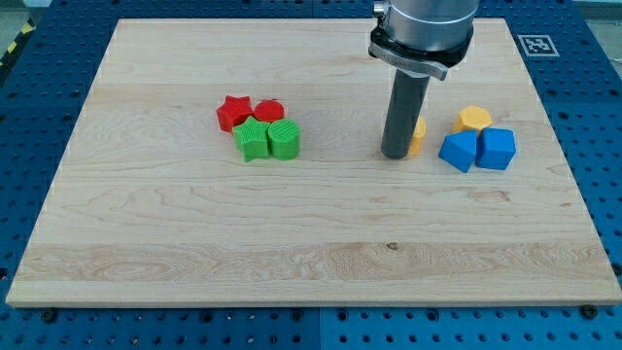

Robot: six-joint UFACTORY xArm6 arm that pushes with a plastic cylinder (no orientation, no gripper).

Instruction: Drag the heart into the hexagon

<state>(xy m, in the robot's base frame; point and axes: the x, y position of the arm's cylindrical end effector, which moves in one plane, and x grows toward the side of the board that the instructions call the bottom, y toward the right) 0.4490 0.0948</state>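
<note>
My tip (396, 154), a bare rod with no end effector jaws, touches the partly hidden yellow plastic heart (417, 137) toward the wooden counter's (292, 243) right edge, near the yellow plastic hexagon (474, 119).

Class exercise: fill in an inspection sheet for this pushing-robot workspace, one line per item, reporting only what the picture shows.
Surface: pale wooden board lying on a blue perforated table.
Job's things: yellow block, shape hidden by the rod; yellow hexagon-like block at the view's right.
Clutter: blue blocks; red star, red block, green star, green block clustered left.
Grippers: none; my tip is against the yellow block's left side.
Cables: nothing seen.
Surroundings: printed marker at the board's top-right corner.
</note>
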